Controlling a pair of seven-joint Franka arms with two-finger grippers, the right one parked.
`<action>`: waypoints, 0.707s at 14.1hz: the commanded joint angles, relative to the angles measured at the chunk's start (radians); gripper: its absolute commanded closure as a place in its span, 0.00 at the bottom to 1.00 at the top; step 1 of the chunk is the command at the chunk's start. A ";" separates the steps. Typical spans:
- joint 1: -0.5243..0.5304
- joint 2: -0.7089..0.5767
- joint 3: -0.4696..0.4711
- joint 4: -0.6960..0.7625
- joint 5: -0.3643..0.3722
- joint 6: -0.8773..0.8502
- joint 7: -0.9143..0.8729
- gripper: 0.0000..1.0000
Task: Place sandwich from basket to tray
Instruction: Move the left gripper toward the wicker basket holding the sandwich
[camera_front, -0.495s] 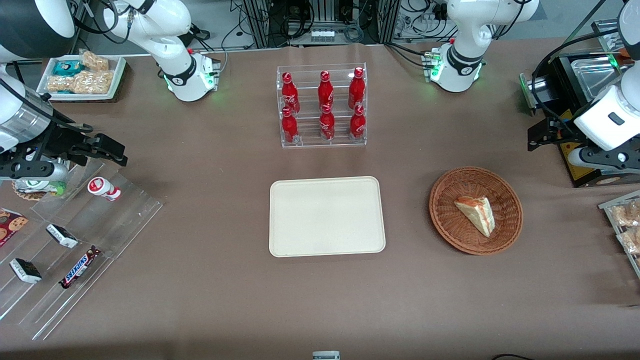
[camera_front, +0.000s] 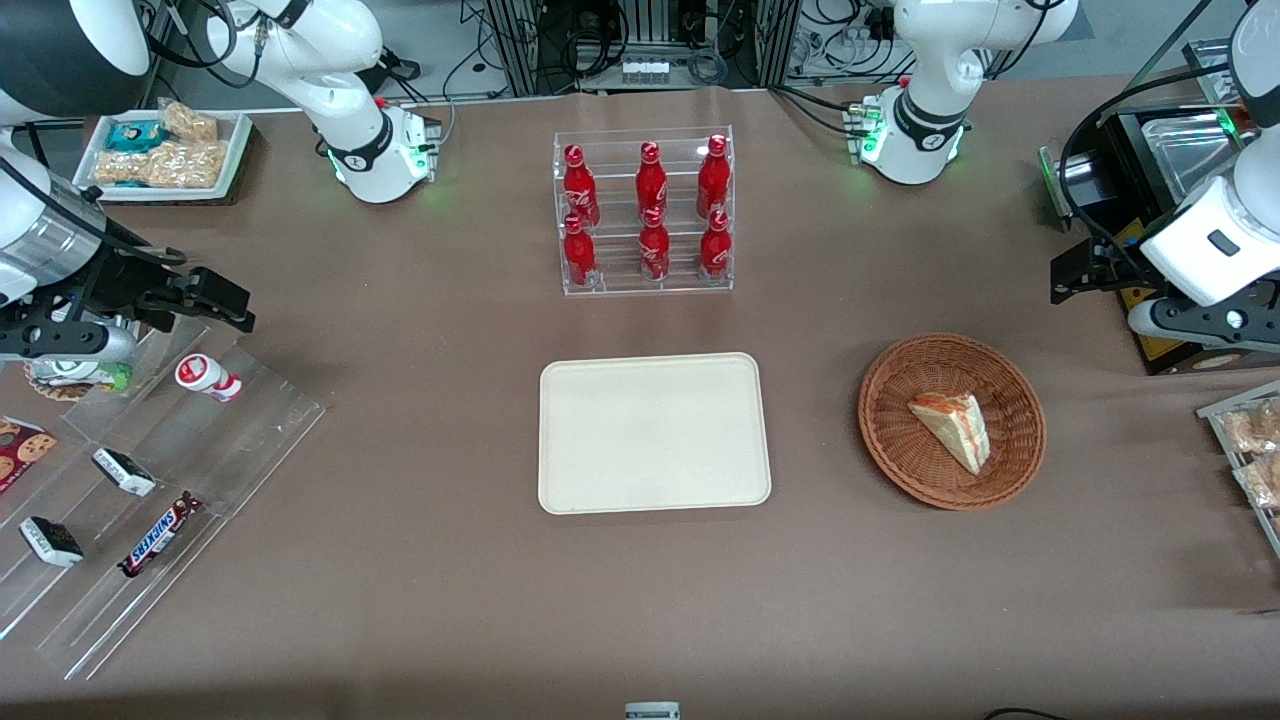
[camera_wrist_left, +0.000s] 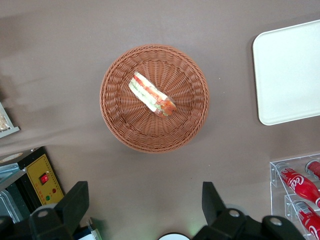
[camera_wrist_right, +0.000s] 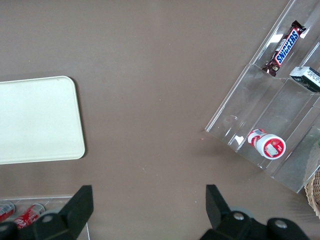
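Note:
The sandwich (camera_front: 950, 428), a pale bread wedge with pink-red filling, lies in the round reddish-brown wicker basket (camera_front: 897, 385). The cream-beige tray (camera_front: 655, 432) lies flat beside the basket, toward the parked arm's end, with nothing on it. My left gripper (camera_front: 1078, 272) hovers high above the table, farther from the front camera than the basket and toward the working arm's end. In the left wrist view the gripper (camera_wrist_left: 145, 202) is open and empty, with the sandwich (camera_wrist_left: 151, 95), basket (camera_wrist_left: 115, 117) and part of the tray (camera_wrist_left: 290, 70) below it.
A clear shelf of red cola bottles (camera_front: 645, 215) stands farther from the camera than the tray. A black box with a yellow panel (camera_front: 1160, 335) sits under the working arm. Snack packs (camera_front: 1250, 440) lie at the working arm's end, and acrylic snack shelves (camera_front: 150, 500) at the parked arm's.
The left arm's wrist has hardly moved. The sandwich, basket and tray have not moved.

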 joint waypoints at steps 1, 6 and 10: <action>-0.015 -0.002 0.012 -0.028 0.000 -0.009 -0.009 0.00; -0.014 -0.008 0.012 -0.218 0.003 0.173 -0.014 0.00; -0.015 -0.002 0.014 -0.415 0.006 0.424 -0.014 0.00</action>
